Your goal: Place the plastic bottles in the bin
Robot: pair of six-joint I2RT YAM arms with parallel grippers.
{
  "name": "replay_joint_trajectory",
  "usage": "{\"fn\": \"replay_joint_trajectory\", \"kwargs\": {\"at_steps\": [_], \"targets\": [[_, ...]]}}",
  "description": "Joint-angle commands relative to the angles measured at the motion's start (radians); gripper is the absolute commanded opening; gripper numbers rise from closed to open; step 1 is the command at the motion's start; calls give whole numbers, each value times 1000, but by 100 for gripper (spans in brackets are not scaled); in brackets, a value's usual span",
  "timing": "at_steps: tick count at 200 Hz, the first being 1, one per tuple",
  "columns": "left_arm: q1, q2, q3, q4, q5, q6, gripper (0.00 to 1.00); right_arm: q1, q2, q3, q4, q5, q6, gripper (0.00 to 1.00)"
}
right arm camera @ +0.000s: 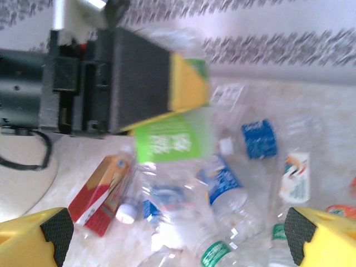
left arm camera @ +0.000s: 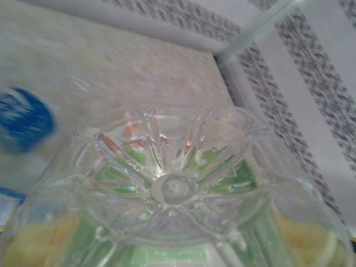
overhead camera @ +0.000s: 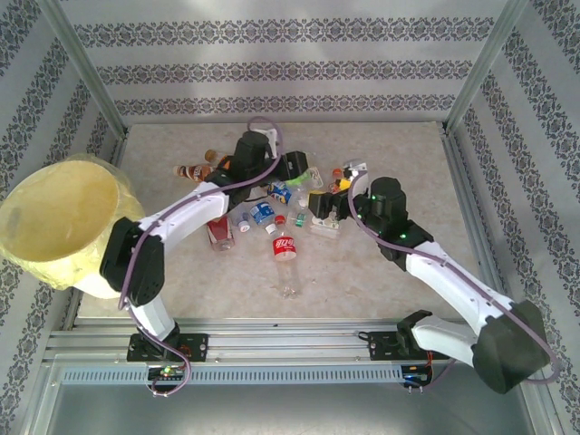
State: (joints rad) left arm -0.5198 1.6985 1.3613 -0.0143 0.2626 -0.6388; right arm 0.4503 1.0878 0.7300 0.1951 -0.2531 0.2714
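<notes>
Two grippers hang over the scattered plastic bottles (overhead camera: pixel 272 207): the left gripper (overhead camera: pixel 308 174) clenches a clear green-labelled bottle (left arm camera: pixel 177 189), the right gripper (right arm camera: pixel 178 236) gapes wide just beside it, and the bin (overhead camera: pixel 41 263) stands well apart from both.
</notes>
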Motion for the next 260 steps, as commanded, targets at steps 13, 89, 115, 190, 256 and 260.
{"fn": "replay_joint_trajectory", "kwargs": {"at_steps": [13, 89, 115, 190, 256, 260], "targets": [[38, -171, 61, -257, -258, 164, 57, -18, -57, -8, -3, 269, -17, 98], [44, -376, 307, -709, -855, 525, 57, -59, 14, 28, 1, 410, 65, 98], [61, -395, 381, -838, -1011, 557, 57, -76, 44, 47, 21, 408, 115, 98], [399, -554, 409, -1066, -921, 438, 55, -96, 96, 88, 39, 398, 143, 98], [831, -565, 300, -1065, -552, 402, 53, -103, 81, 84, 32, 373, 155, 98], [862, -565, 294, -1058, -523, 399, 53, -104, 77, 80, 32, 373, 153, 98]]}}
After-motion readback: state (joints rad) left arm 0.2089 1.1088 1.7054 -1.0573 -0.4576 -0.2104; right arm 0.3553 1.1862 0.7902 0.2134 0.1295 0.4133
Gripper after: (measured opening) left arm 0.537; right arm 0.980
